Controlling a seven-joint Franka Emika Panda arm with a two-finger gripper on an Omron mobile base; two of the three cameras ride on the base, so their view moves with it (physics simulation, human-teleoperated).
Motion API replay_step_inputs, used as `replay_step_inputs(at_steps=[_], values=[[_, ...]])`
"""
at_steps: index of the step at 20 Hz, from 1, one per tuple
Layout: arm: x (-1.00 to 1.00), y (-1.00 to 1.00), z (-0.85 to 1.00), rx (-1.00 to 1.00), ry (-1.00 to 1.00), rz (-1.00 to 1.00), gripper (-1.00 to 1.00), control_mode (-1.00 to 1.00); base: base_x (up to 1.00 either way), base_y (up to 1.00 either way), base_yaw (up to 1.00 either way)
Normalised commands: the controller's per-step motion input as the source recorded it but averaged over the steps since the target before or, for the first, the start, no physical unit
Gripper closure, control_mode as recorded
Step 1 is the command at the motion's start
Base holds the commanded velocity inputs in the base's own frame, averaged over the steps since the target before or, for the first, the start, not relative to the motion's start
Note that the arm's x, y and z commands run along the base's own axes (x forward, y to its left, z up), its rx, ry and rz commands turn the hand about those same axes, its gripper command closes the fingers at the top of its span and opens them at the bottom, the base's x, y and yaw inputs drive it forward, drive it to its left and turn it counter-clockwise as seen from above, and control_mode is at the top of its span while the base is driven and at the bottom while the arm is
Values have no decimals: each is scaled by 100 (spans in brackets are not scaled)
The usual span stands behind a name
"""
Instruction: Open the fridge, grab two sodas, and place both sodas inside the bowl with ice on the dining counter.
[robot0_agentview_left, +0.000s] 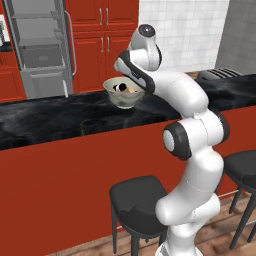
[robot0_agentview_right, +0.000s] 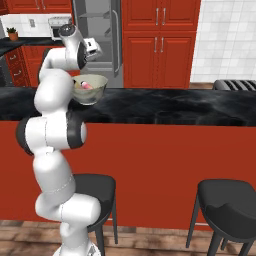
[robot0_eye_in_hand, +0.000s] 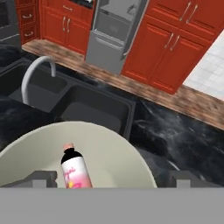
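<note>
A soda (robot0_eye_in_hand: 75, 170) lies on its side in the bowl (robot0_eye_in_hand: 113, 151), pale pink cap pointing away from me, pink label up (I can make out just this one bottle). The bowl sits on the dining counter (robot0_agentview_left: 60, 117), beside a dark sink (robot0_eye_in_hand: 94, 107) with a curved tap (robot0_eye_in_hand: 37, 74). My pincer (robot0_eye_in_hand: 111, 178) hangs just above the bowl, spread wide, holding nothing. Beyond, the fridge (robot0_agentview_left: 42, 47) stands open among red cabinets (robot0_agentview_right: 160, 42).

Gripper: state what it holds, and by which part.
Nothing. The gripper is open above the bowl; the soda lies loose inside, between the fingertips but ungripped.
</note>
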Motion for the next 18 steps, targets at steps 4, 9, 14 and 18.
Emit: replay_step_inputs(at_steps=[4,9,14,18], values=[[-62,-26,0,0,-11,-1,-100,-100,0,0,0],[-77,-33,-5,0,-12,0,-100,-100,0,0,0],[-81,-30,-8,0,-13,0,-100,-100,0,0,0],[-84,-23,-5,0,-15,0,-100,-100,0,0,0]])
